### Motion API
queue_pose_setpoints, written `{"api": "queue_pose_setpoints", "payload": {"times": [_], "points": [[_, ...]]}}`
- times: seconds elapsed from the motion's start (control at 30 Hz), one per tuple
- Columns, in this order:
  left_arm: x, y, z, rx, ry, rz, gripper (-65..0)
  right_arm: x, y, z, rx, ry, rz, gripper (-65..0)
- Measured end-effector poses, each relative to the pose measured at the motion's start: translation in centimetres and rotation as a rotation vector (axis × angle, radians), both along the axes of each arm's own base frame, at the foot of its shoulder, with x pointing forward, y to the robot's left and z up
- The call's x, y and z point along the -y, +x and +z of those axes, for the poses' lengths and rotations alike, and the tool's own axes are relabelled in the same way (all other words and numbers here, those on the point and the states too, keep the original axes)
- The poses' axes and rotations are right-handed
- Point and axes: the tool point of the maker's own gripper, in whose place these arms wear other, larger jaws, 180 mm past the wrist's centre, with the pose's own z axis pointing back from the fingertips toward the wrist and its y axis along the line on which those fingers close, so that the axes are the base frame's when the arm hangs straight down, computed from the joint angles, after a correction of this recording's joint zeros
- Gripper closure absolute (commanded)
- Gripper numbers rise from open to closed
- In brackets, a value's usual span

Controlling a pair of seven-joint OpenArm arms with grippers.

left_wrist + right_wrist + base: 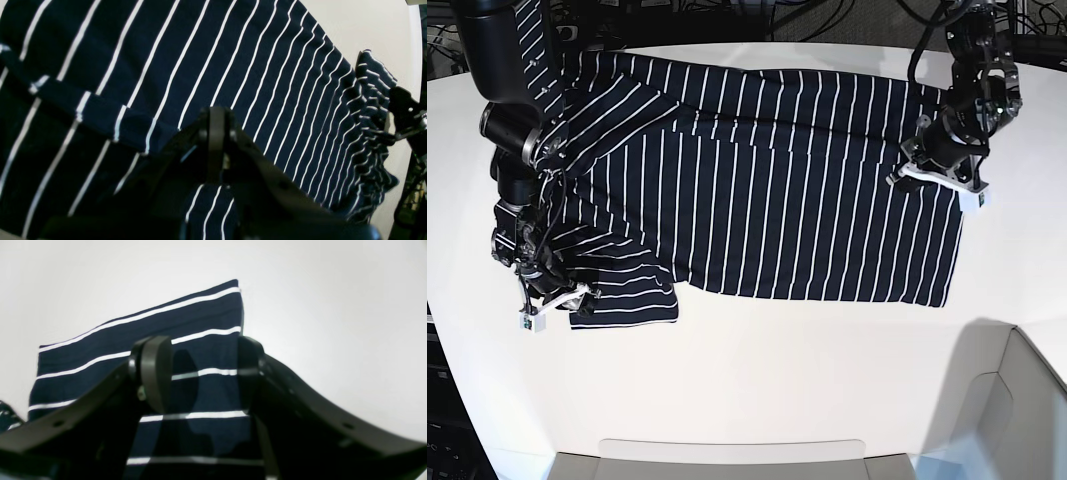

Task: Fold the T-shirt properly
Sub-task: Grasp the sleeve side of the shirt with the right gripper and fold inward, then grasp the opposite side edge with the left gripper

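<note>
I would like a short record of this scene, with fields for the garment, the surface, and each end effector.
garment: T-shirt, dark navy with thin white stripes, spread mostly flat
surface: white table
sleeve: one sleeve lies at the near left corner of the base view
left end effector: closed, right over the striped fabric near the hem side
right end effector: open, its two fingers either side of the sleeve fabric
fold state: far side already folded over onto the body

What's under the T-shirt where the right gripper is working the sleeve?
Around the sleeve, only the bare white table shows. The right gripper stands open over the T-shirt sleeve. Whatever lies beneath the fabric itself is covered.
</note>
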Motion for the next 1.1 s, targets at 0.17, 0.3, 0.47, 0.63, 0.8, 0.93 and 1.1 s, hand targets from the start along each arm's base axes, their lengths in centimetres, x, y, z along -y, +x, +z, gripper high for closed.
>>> {"api": "queue_pose_setpoints", "payload": {"times": [0.17,0.3,0.47,0.63,0.8,0.93,1.1], "points": [[-0.1,2.3,1.8,0.070,0.003,0.002,0.0,-3.1,-0.9,0.4,-0.033,0.171,0.104,-30.7],[-0.1,3.2,2.4,0.094,0.003,0.004,-6.8,-2.8,-1.2,0.3,-0.045,0.204,0.091,-30.7],[-1.7,6.2,1.5,0.079,-0.022,0.051,-11.8,-2.5,-1.4,0.3,-0.048,0.201,0.097,-30.7],[-6.0,11.1,1.4,0.061,-0.009,0.138,-16.2,-2.3,-1.5,0.3,-0.049,0.200,0.097,-30.7],[-11.6,15.1,1.6,0.042,0.015,0.169,-23.1,-2.3,-1.6,0.2,-0.046,0.200,0.094,-30.7],[-13.9,16.8,0.9,0.046,0.151,0.042,-23.1,-2.3,-1.5,0.2,-0.043,0.197,0.096,-30.7],[-13.9,18.1,-1.9,0.012,0.328,-0.085,-23.1,-2.3,-1.6,0.1,-0.058,0.161,0.121,-30.7]]}}
